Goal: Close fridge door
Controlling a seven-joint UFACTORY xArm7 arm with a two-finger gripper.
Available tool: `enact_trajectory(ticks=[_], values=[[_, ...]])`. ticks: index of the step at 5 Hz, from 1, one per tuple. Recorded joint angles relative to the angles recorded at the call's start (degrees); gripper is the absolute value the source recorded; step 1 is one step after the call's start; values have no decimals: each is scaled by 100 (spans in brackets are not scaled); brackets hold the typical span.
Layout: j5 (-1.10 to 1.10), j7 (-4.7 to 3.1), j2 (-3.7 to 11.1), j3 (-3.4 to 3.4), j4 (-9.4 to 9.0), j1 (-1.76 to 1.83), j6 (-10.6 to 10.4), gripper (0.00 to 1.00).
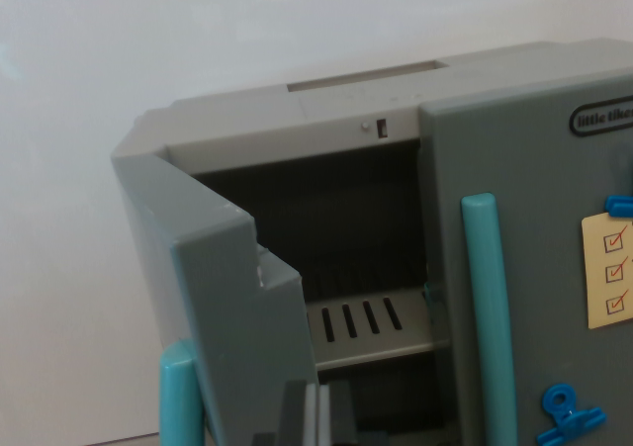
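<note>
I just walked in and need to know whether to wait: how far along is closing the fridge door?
Nothing looks finished yet: the left door stands swung open, exposing the slotted shelf inside. In hand: the gripper sits at that door's edge; I cannot tell if it touches. The right door is already shut. Left: swinging the open door closed.
</note>
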Motion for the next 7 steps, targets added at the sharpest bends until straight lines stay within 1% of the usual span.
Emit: enact_trajectory(ticks=[5, 6, 7], values=[[0, 0, 2, 0, -17, 0, 0, 100], [0, 0, 39, 24, -95, 0, 0, 100], [0, 0, 39, 24, -95, 0, 0, 100]])
